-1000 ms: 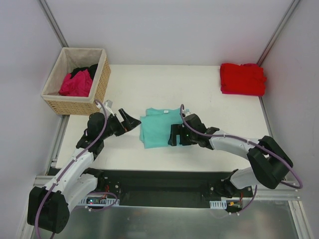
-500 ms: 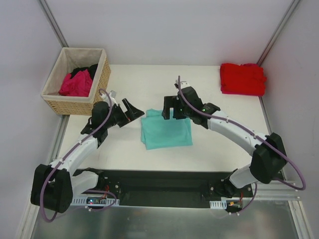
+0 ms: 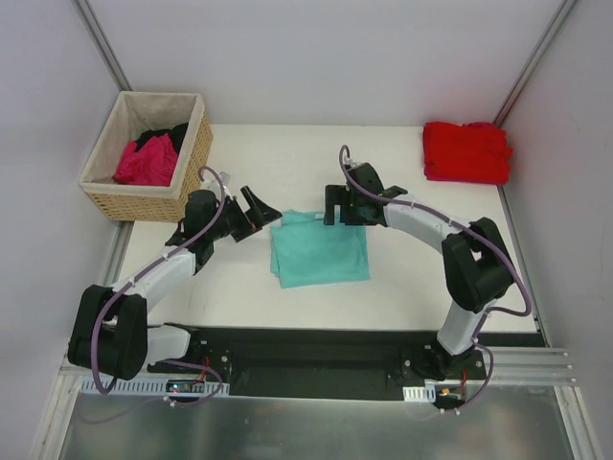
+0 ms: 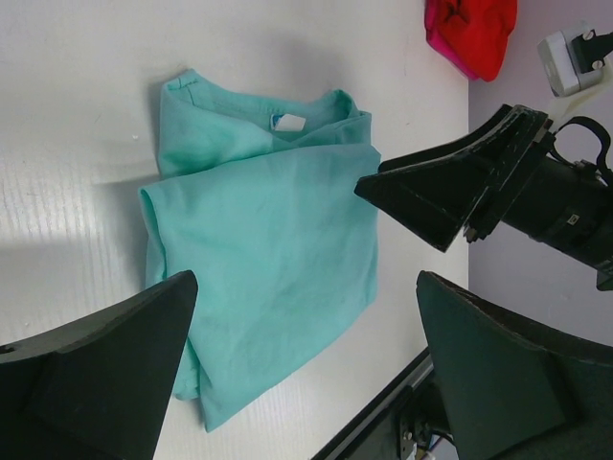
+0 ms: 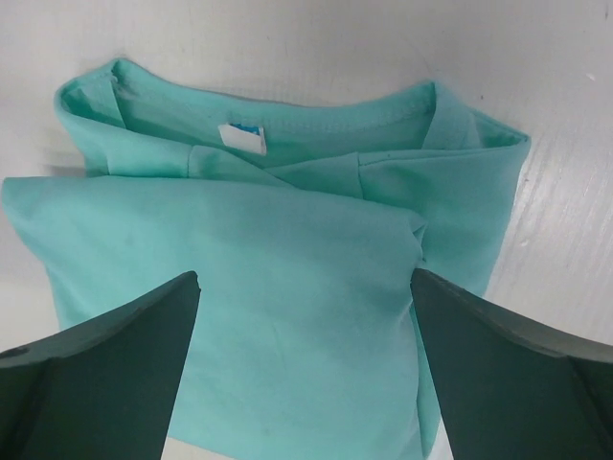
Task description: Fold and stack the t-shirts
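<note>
A folded teal t-shirt [image 3: 319,253] lies flat mid-table, its white neck label [image 5: 241,137] at the far edge. My left gripper [image 3: 261,208] hovers open just off the shirt's far-left corner, nothing between its fingers. My right gripper [image 3: 343,206] is open over the shirt's far edge by the collar, and it holds nothing. In the left wrist view the teal t-shirt [image 4: 268,240] fills the gap of the left gripper [image 4: 305,283]. In the right wrist view the right gripper [image 5: 305,278] straddles the teal cloth [image 5: 287,240]. A folded red t-shirt [image 3: 466,151] rests at the far right corner.
A woven tan basket [image 3: 194,165] stands at the far left, holding a magenta shirt [image 3: 147,161] and a black one [image 3: 165,136]. Grey walls close in the table on both sides and at the back.
My right arm swung from the shirt's near right side up to its far collar edge. My left gripper crept farther and slightly right. Both stayed open; the shirt lies unmoved.
</note>
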